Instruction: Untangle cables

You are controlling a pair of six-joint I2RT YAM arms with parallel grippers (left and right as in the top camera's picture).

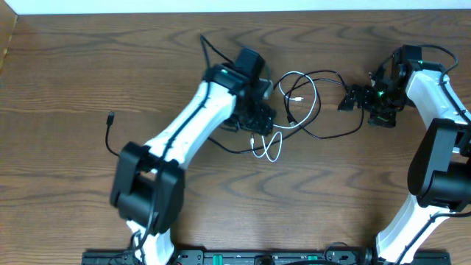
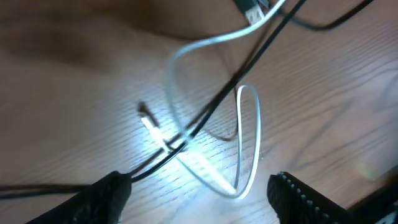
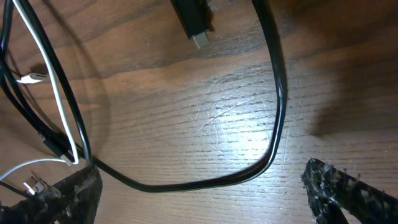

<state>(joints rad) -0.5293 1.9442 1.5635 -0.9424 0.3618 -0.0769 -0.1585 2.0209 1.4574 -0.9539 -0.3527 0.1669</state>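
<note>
Item: thin black cable (image 3: 280,93) and thin white cable (image 2: 257,137), small plug ends. Laid on brown wood-grain table (image 1: 73,184), far centre, loops crossed between arms.
Left gripper (image 2: 200,193): jaws spread wide, nothing held; white loop and black strand seen on table beneath.
Right gripper (image 3: 202,196): jaws spread wide, empty; black bend seen beneath.
Judged: grippers held low over crossings so single strands can be picked. Cables not yet parted.

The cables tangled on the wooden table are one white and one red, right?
No, the second one is black, not red. The overhead view shows the black cable tangled with the white cable on the wooden table.
</note>
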